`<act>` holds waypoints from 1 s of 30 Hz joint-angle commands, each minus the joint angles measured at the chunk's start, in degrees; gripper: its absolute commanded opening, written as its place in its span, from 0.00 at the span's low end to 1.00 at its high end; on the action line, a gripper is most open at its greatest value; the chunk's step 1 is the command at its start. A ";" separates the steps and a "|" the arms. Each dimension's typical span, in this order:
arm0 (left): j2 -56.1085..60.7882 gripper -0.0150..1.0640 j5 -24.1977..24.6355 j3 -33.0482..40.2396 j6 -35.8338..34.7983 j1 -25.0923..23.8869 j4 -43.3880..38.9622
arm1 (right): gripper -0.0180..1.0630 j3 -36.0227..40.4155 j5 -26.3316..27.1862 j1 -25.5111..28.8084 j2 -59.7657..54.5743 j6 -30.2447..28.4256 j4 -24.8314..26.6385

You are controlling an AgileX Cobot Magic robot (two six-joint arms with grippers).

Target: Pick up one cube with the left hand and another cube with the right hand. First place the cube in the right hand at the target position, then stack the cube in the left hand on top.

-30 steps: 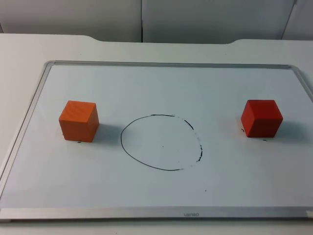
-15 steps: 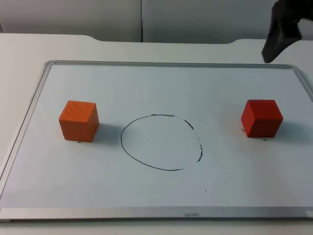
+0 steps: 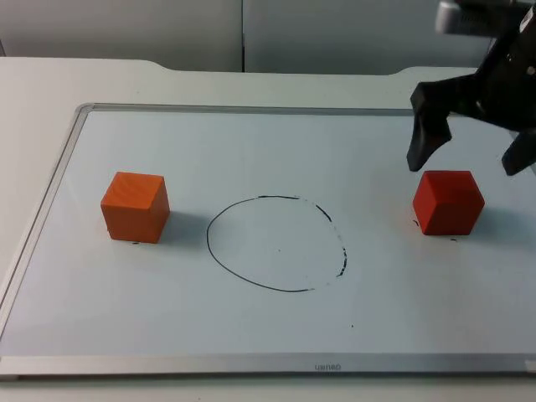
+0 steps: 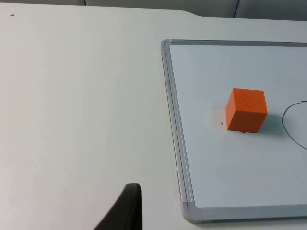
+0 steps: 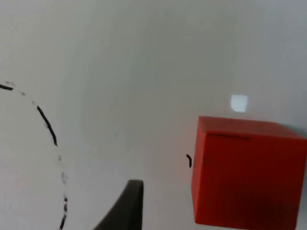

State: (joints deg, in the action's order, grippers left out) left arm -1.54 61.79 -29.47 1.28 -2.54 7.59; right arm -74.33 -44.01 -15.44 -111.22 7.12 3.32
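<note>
From my left wrist camera I see 1 orange cube (image 4: 246,109) sitting upright on the whiteboard (image 4: 230,177), just inside its grey metal frame (image 4: 176,129). Beside the cube, a short arc of the drawn black circle (image 4: 289,127) curves across the board, apart from the cube. The white table (image 4: 81,105) stretches wide beyond the frame. 1 black fingertip of my left gripper (image 4: 125,210) hangs over the table, well apart from the cube.
</note>
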 commanded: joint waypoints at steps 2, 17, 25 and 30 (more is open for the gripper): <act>-0.34 0.99 -0.83 -0.02 -0.20 0.29 0.43 | 0.92 -0.68 1.68 -0.71 -2.55 1.33 -0.67; -0.34 0.99 -0.83 -0.02 -0.20 0.29 0.43 | 0.75 -0.58 7.01 -1.06 -6.40 3.40 -2.12; -0.34 0.99 -0.70 -0.02 -0.20 0.29 0.11 | 0.67 -0.58 7.01 -1.06 -6.40 3.40 -2.36; -0.34 0.99 -0.70 -0.02 -0.20 0.29 0.11 | 0.67 -0.58 6.38 -1.06 -7.48 3.40 -3.32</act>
State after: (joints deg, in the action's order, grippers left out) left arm -1.54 61.79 -29.47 1.28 -2.54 7.59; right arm -74.36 -37.24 -16.20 -118.00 10.33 0.94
